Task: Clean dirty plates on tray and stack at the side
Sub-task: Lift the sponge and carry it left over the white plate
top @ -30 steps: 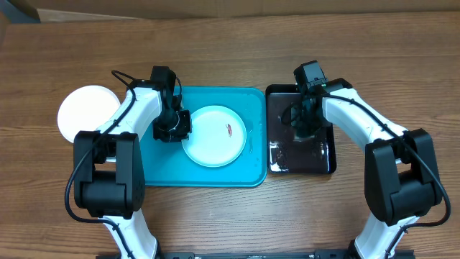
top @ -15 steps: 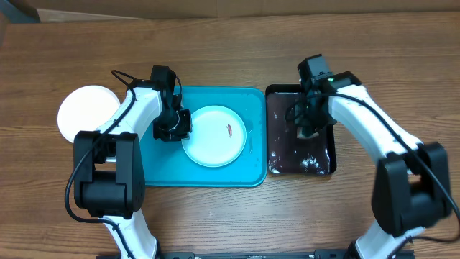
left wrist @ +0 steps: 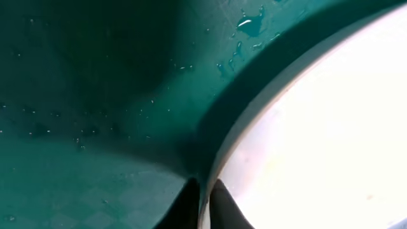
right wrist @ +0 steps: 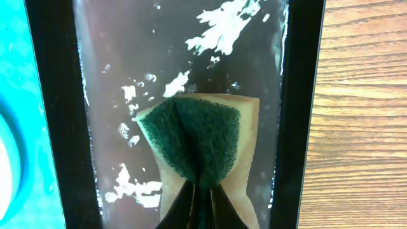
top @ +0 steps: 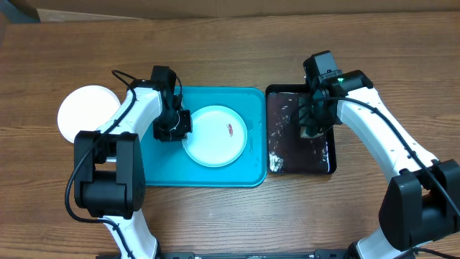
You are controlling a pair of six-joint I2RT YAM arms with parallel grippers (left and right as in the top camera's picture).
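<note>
Plates point(top: 85, 114): 2 (smeared plate point(top: 214, 136) on tray point(top: 205, 176)) | left end effector point(left wrist: 205, 192) pinches its rim | right end effector point(right wrist: 202, 196) clamps one sponge point(right wrist: 191, 133)

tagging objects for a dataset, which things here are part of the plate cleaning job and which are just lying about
In the job: smeared plate, held at its rim by the left gripper; turquoise tray; white plate on the table at the side; green sponge in the right gripper; black tray beneath it.
Lying about: tan cardboard at the table's far edge.
</note>
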